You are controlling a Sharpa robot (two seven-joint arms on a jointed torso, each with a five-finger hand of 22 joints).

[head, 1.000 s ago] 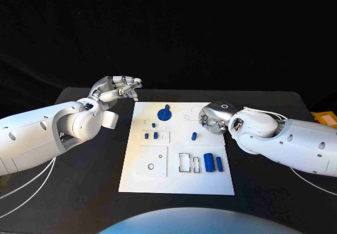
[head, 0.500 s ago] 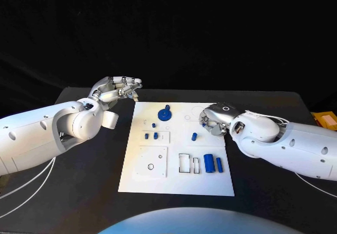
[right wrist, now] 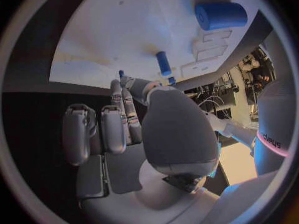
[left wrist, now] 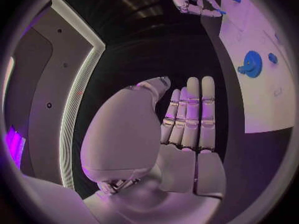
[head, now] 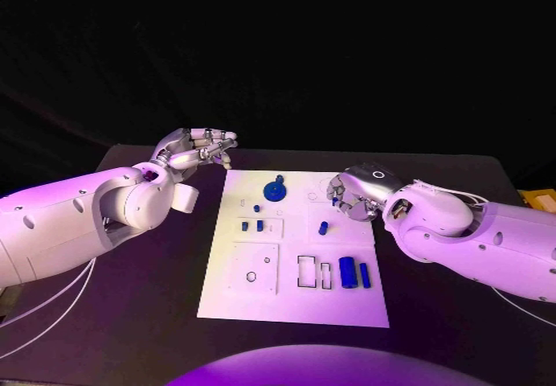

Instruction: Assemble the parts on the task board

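Note:
The white task board [head: 290, 297] lies mid-table. On it are a blue round disc [head: 275, 190], two short pegs [head: 251, 225], a single peg [head: 323, 228], a thick cylinder [head: 346, 273] and a slim bar [head: 364, 274]. My right hand [head: 353, 193] hovers over the board's far right edge. In the right wrist view a small blue part [right wrist: 121, 73] shows at its fingertips, pinched between thumb and finger, left of the peg [right wrist: 163, 63] and cylinder [right wrist: 221, 16]. My left hand [head: 197, 147] is off the board's far left corner, fingers stretched side by side, holding nothing [left wrist: 187, 119].
The board has empty rectangular slots [head: 311, 271] and a square plate with a hole [head: 251, 269]. Black table [head: 139, 289] surrounds it on both sides. A yellow object [head: 539, 197] sits at the table's far right edge.
My right arm has shifted slightly, its hand staying over the board's far right edge. My left hand has not moved.

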